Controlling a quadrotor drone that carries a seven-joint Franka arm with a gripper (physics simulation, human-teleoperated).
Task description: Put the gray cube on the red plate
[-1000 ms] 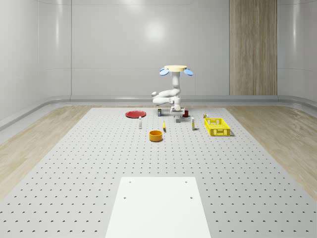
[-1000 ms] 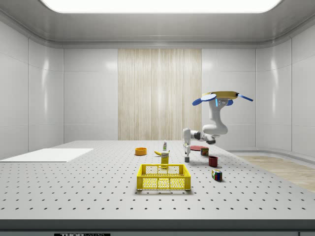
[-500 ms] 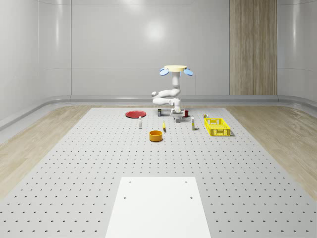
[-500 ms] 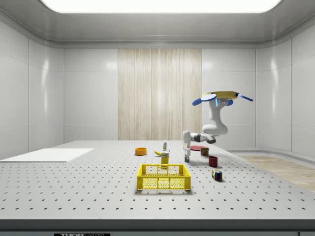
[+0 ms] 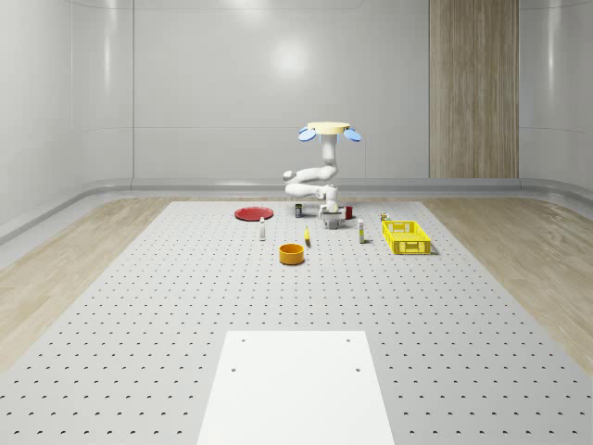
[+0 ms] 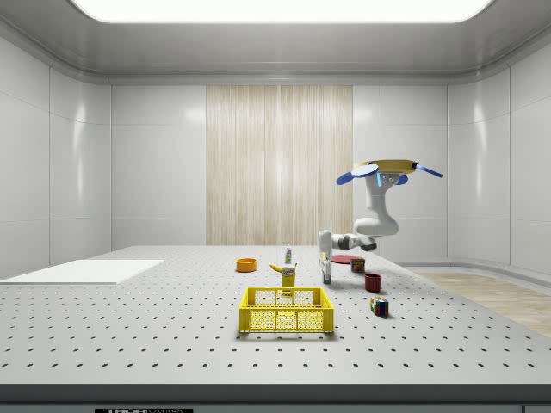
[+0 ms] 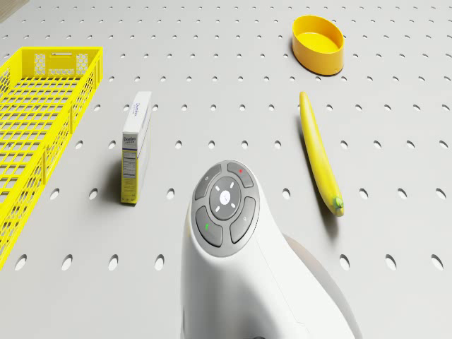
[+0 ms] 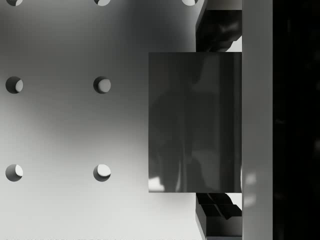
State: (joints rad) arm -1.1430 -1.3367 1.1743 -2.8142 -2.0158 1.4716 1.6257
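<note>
Perforated table (image 5: 185, 306); claw (image 6: 325, 277) holds gray cube (image 8: 195, 122).

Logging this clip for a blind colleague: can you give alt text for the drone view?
The white arm reaches forward from the drone over the perforated table. Around it lie a banana, a small upright box, a yellow bowl and a yellow basket.

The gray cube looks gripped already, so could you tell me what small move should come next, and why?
Probably lift a little higher, then carry toward the red plate. In the wrist view the gray cube sits between the fingers of the claw, low above the table.
</note>
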